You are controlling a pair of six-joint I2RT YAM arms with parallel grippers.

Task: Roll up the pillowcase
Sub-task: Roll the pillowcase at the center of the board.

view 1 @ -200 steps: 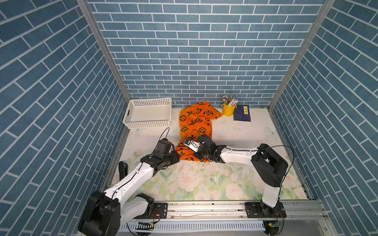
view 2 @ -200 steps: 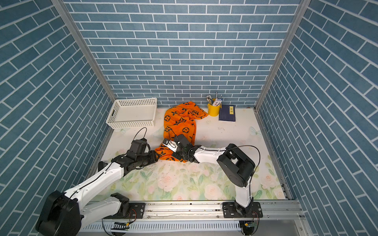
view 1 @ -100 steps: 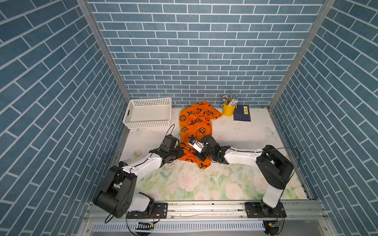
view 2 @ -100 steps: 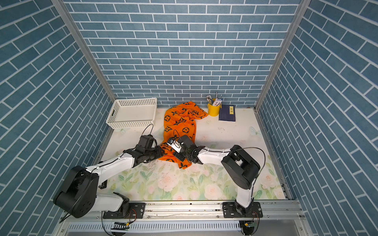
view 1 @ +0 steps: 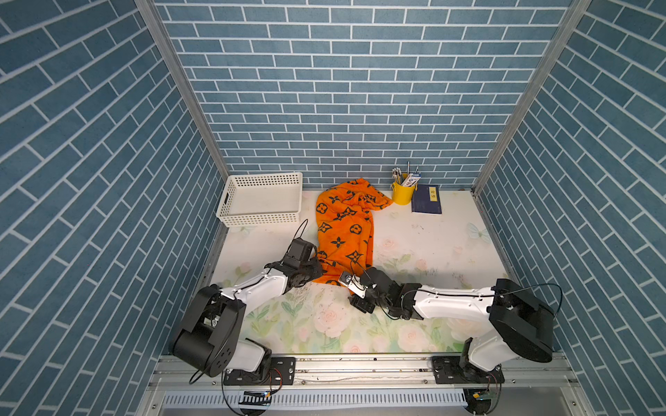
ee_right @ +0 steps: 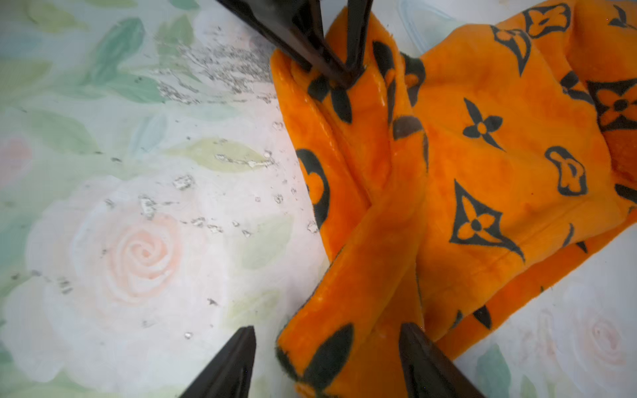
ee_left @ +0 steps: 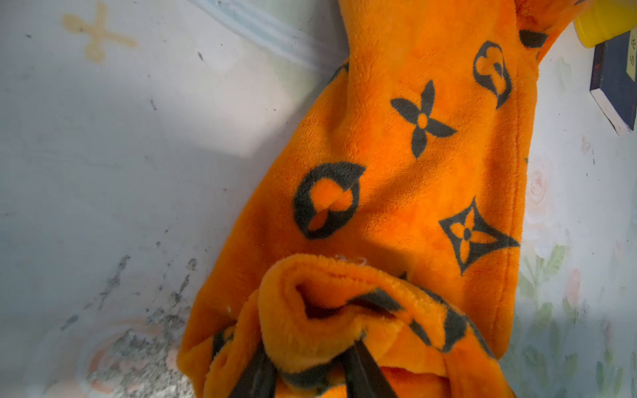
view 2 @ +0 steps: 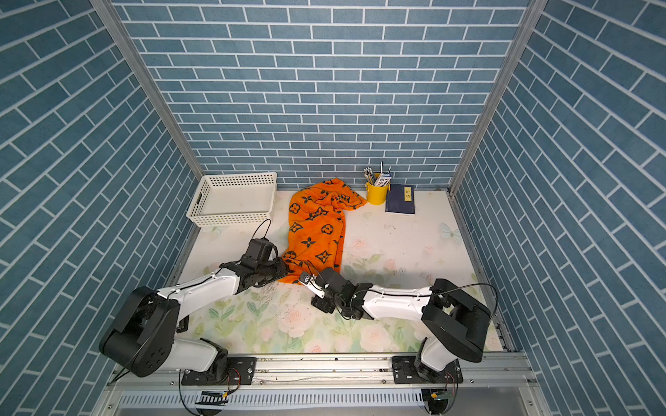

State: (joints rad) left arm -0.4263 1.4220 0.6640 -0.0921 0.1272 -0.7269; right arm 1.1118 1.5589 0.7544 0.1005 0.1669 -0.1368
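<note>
The orange pillowcase [view 1: 342, 230] [view 2: 313, 230] with black motifs lies in a bunched, narrow strip from the back wall toward the front of the table. Its near end is folded into a thick lump. My left gripper [view 1: 317, 275] [ee_left: 310, 361] is shut on that lump, with plush fabric [ee_left: 413, 155] bulging between its dark fingers. My right gripper [view 1: 351, 293] [ee_right: 327, 358] stands open just in front of the near corner. A flap of the pillowcase [ee_right: 482, 155] lies loose between its spread fingers, and neither finger presses on it.
At the back stand a white basket [view 1: 263, 198], a yellow pen cup [view 1: 402, 192] and a dark blue book [view 1: 427, 200]. The floral table cover [view 1: 432, 245] is scuffed near the grippers. Blue brick walls close in three sides.
My right gripper has opened, let go of the pillowcase's near end and drawn back toward the front. My left gripper has pushed in toward the fabric and stays shut on it, its elbow dropped low.
</note>
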